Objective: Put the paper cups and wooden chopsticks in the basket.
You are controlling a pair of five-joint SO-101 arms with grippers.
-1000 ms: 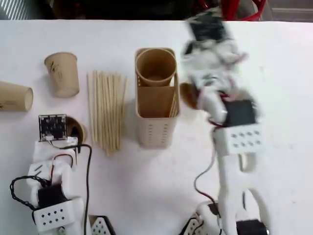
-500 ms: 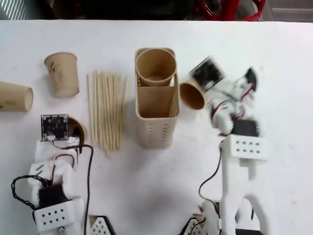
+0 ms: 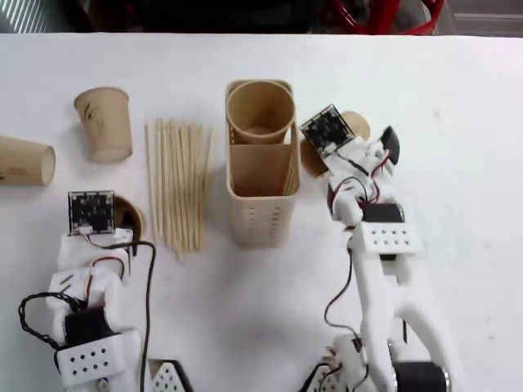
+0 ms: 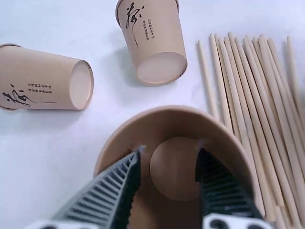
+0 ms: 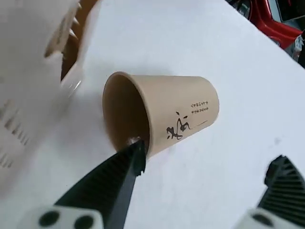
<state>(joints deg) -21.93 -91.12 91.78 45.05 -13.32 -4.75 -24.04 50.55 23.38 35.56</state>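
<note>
Right hand [image 3: 351, 143], from above, sits open just beside the basket [image 3: 261, 204], over the tipped cup [image 3: 357, 124]; left hand [image 3: 110, 219] hangs over an upright cup [image 3: 131, 219], chopsticks [image 3: 178, 180] loose beside it on the bench [image 3: 458, 98]. From my left wrist, both fingers [image 4: 124, 186] stand spread inside that upright cup's mouth, gripping nothing. From my right wrist, one finger [image 5: 119, 176] rests at the tipped cup's rim, the other well clear. Thin paper: light, easily crushed, so I'd pinch the rim wall gently.

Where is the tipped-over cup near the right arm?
High view: the cup lies on its side just right of the basket, mouth toward it, open right hand at its rim.
</note>
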